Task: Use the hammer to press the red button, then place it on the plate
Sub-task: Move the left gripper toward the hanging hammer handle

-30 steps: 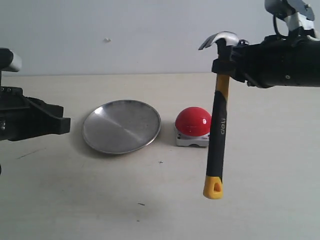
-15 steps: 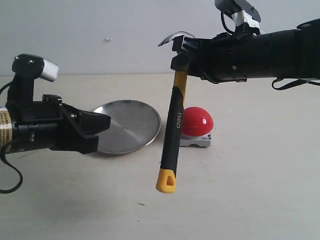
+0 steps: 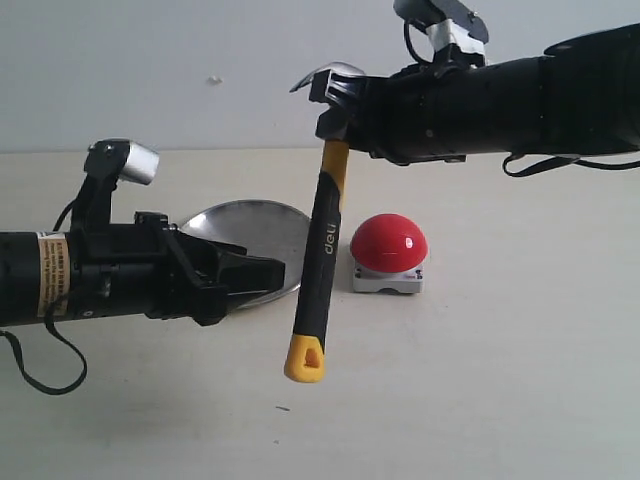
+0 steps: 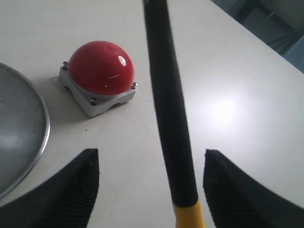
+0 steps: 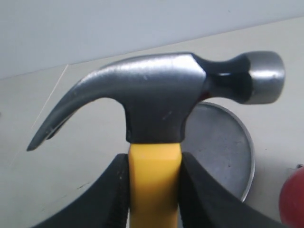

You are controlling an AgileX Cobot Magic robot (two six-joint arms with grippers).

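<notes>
Right gripper (image 5: 154, 192) is clamped tight on the yellow neck of the hammer (image 5: 161, 95), right under the dark metal head, one finger on each side, so that one's holding for sure. In the exterior view the right gripper (image 3: 338, 112) sits in the upper middle of the frame with its arm coming in from the upper right. The hammer (image 3: 320, 245) hangs down from it, slightly tilted, with the yellow looped end lowest, in the air over the table (image 3: 500, 380). Left gripper (image 4: 149, 190) has its jaws spread wide with nothing in them. In its wrist view the black handle runs through the gap between the two fingers, and neither looks to be touching it. From outside, the left gripper (image 3: 268, 272) reaches in from the left of the frame, its tips just beside the handle. The red button (image 3: 389, 243) sits on the table right of center, just right of the handle. The plate (image 3: 262, 222) is left of it, partly behind the left gripper.
</notes>
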